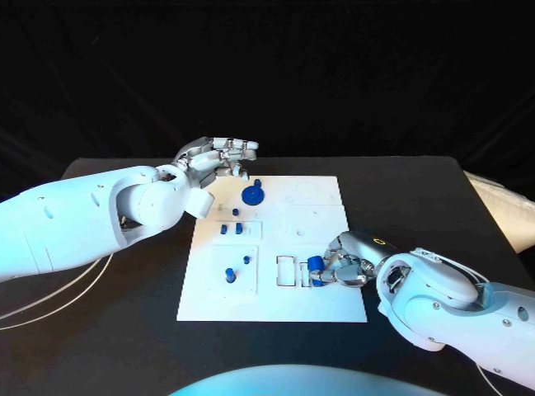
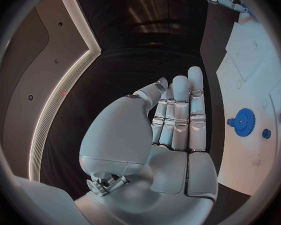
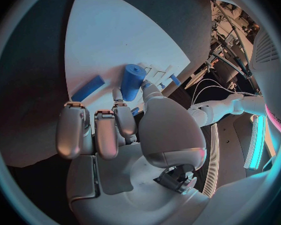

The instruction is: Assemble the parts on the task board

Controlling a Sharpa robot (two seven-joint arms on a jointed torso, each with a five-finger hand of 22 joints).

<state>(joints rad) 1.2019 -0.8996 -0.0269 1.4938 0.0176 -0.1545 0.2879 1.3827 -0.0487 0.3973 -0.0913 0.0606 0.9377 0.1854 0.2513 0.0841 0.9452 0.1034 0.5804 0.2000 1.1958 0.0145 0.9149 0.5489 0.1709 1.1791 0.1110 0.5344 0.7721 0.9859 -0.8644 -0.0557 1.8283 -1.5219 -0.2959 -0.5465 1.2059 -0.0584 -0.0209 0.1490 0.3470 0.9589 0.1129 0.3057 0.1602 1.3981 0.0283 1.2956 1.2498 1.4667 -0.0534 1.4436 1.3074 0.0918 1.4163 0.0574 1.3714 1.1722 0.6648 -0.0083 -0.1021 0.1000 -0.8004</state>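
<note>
The white task board [image 1: 321, 301] lies in the middle of the black table. On its far part a blue gear [image 1: 253, 195] [image 2: 244, 122] lies flat, with small blue pegs [image 1: 231, 275] standing nearer the left side. My right hand [image 1: 348, 262] [image 3: 125, 130] is over the board's near right part. It pinches a blue cylinder [image 3: 132, 82] [image 1: 316, 264] between thumb and a finger, just above the slots there. A flat blue bar [image 3: 87, 88] lies on the board beside it. My left hand [image 1: 220, 154] [image 2: 172, 130] hovers over the board's far left corner, fingers stretched out and holding nothing.
A pale cloth bundle [image 1: 505, 210] lies at the table's right edge. Thin cables [image 1: 53, 305] trail over the table at the left, under my left arm. Black table [image 1: 410, 190] borders the board on the right and far sides.
</note>
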